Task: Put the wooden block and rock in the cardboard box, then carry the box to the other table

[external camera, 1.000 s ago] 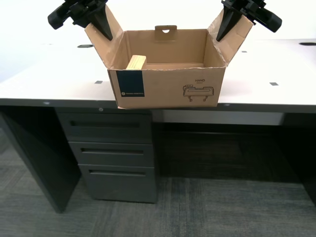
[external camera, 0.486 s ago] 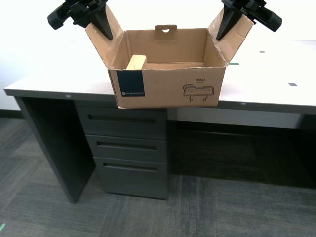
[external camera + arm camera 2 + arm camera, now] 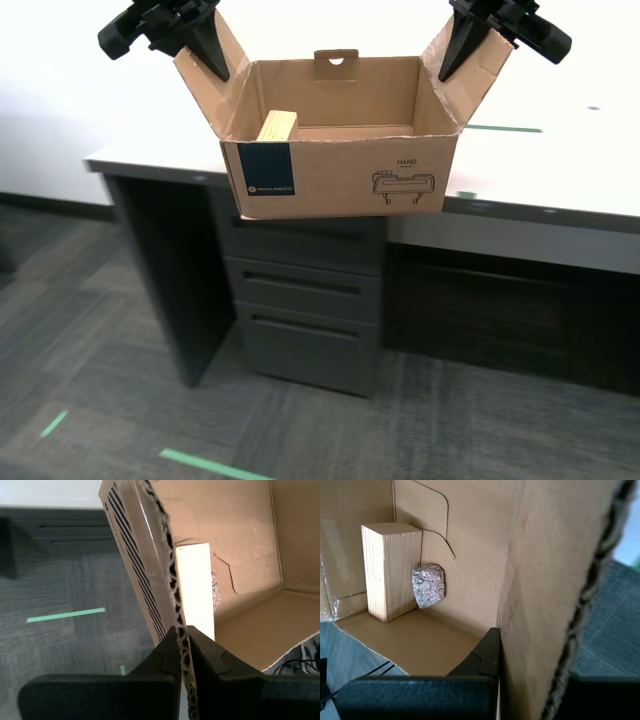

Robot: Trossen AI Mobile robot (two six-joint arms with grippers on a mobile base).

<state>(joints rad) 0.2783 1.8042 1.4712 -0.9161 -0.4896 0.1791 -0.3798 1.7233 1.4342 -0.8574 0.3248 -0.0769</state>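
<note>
My first gripper (image 3: 498,645) and my second gripper (image 3: 183,636) each pinch a side flap of the box (image 3: 340,180), held up clear of the table (image 3: 540,170). The block (image 3: 390,570) and rock (image 3: 428,585) lie touching inside.

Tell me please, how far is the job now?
Loading looks done: the wooden block and the rock lie inside the cardboard box. In hand: my first gripper and my second gripper each clamp a side flap, and the box appears lifted in front of a desk. Left: setting it on the other table, which I cannot identify here.
</note>
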